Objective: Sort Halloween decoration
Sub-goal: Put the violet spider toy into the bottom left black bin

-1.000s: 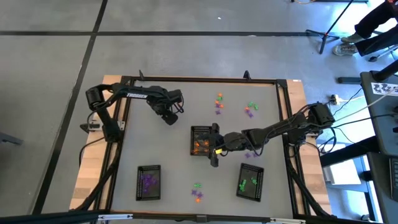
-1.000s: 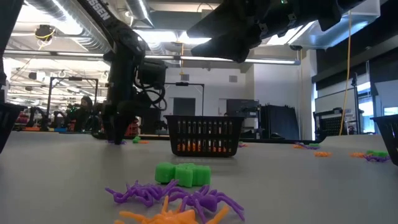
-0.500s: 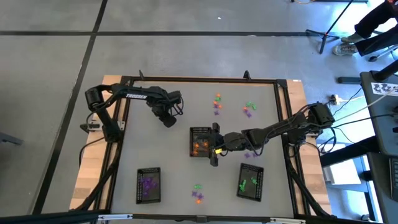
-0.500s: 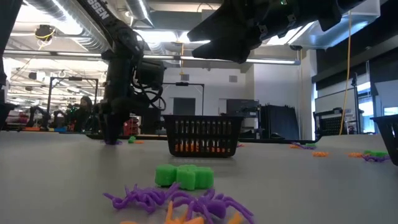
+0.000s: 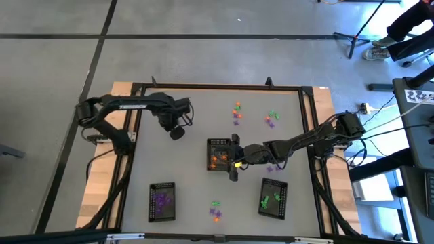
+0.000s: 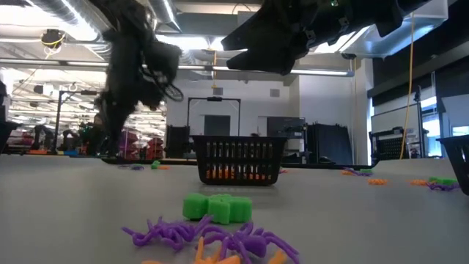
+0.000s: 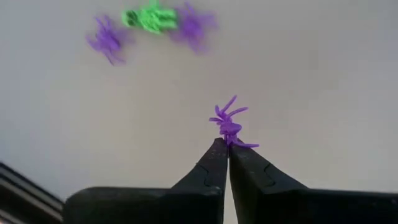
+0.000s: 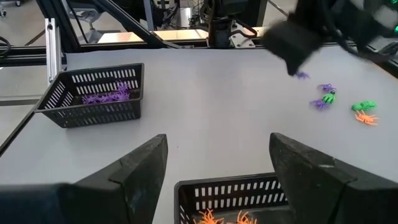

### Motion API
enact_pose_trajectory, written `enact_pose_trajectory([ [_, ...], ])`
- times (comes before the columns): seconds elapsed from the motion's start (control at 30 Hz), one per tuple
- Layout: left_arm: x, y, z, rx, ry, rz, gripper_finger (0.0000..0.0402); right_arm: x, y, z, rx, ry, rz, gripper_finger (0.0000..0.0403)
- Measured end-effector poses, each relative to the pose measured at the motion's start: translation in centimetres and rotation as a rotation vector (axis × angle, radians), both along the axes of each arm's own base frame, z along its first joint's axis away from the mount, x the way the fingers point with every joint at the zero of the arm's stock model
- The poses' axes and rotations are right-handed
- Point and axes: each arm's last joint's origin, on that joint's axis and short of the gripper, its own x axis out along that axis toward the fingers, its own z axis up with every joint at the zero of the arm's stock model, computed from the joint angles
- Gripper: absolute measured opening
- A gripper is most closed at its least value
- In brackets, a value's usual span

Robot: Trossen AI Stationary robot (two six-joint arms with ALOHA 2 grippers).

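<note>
left gripper (image 7: 228, 144) clamped on a tiny purple plastic spider (image 7: 229, 122), lifted off the grey table (image 5: 196, 176).
carry level to the black mesh tray of purple trinkets (image 5: 162, 200), probably; right gripper (image 8: 217, 163) gapes above the orange tray (image 5: 220, 155).

We see three trays (image 5: 219, 154) (image 5: 162, 200) (image 5: 272, 197) on the table (image 5: 190, 169): one central, two nearer the front, left and right; loose trinkets (image 5: 215, 211) lie between the front pair

Purple spider trinket (image 7: 229, 122); black left end effector (image 7: 225, 154). Black mesh trays: orange trinkets (image 5: 218, 159), purple trinkets (image 5: 161, 198), green trinkets (image 5: 271, 200). Grey desk (image 5: 196, 112).
</note>
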Motion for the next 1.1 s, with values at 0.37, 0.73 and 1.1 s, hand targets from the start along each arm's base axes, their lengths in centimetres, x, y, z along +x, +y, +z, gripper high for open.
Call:
enact_pose_trajectory([
  [0.37,-3.5,-10.4,5.4,-0.169,-0.062,-0.117,0.0001,-0.1,0.0,-0.2,-0.008,0.015,-0.015,0.0282],
  [0.73,-3.3,-21.7,6.0,-0.306,-0.344,-0.216,0.0001,0.0,-0.1,-0.1,0.002,0.005,-0.018,0.0282],
  [1.1,-3.0,-27.3,4.0,-0.304,-0.436,-0.335,0.0002,0.0,0.0,0.1,0.005,-0.018,-0.027,0.0282],
])
